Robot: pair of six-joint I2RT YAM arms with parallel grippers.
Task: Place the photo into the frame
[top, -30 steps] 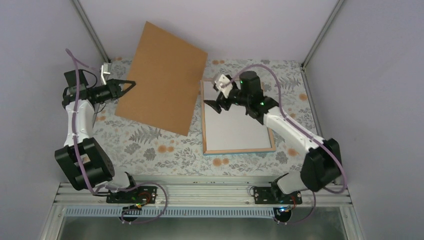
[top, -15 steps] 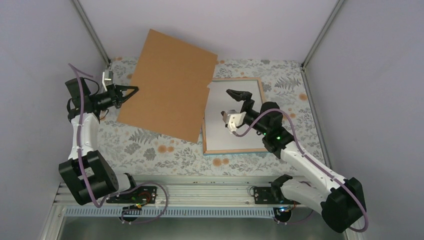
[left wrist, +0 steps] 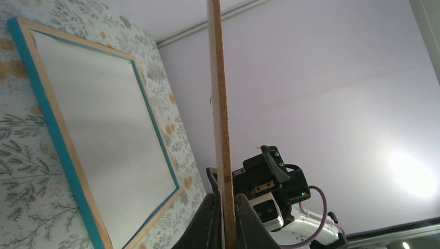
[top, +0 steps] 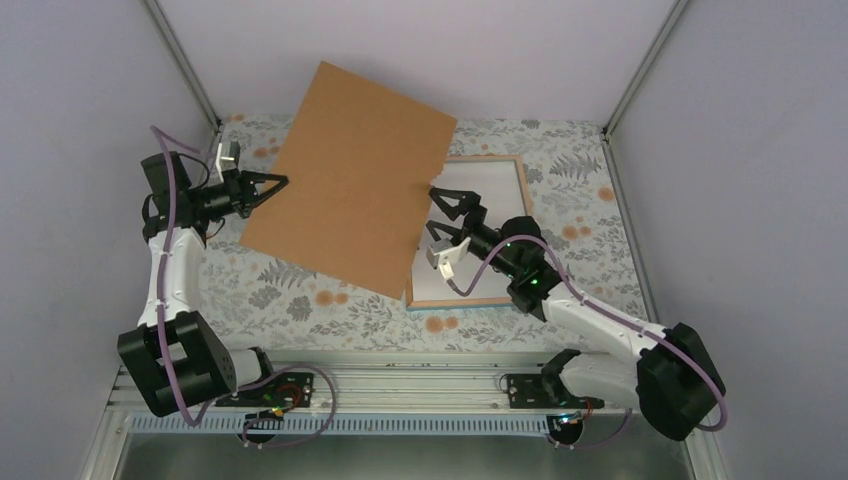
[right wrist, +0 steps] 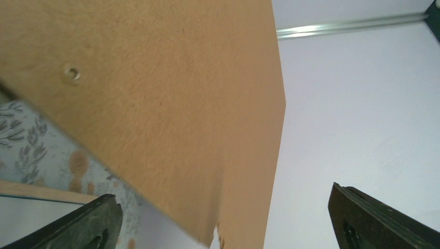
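**Top external view: board held aloft over the frame**

The left gripper [top: 272, 186] is clamped on the left edge of the board [top: 350, 175]. In the left wrist view that thin edge [left wrist: 218, 104] runs straight up from between its fingers. The right gripper [top: 436, 212] has its jaws wide apart and holds nothing. It sits at the middle of the board's right edge, mid-picture.

The board hangs tilted, and its right part covers the upper left corner of the frame [top: 490, 158]. The frame lies flat, right of centre, on the cloth [top: 300, 290]. A white sheet [left wrist: 109, 129] fills it. This is probably the photo's plain back, but no print shows.

The step looks like seating the board. The right jaws should take the free right edge squarely, level the board, then line its edges up with the rails.

The board is matte brown fibreboard, stiff and thin, with a small hole and a chipped right edge. The frame has slim wood rails edged in teal. The cloth is floral.
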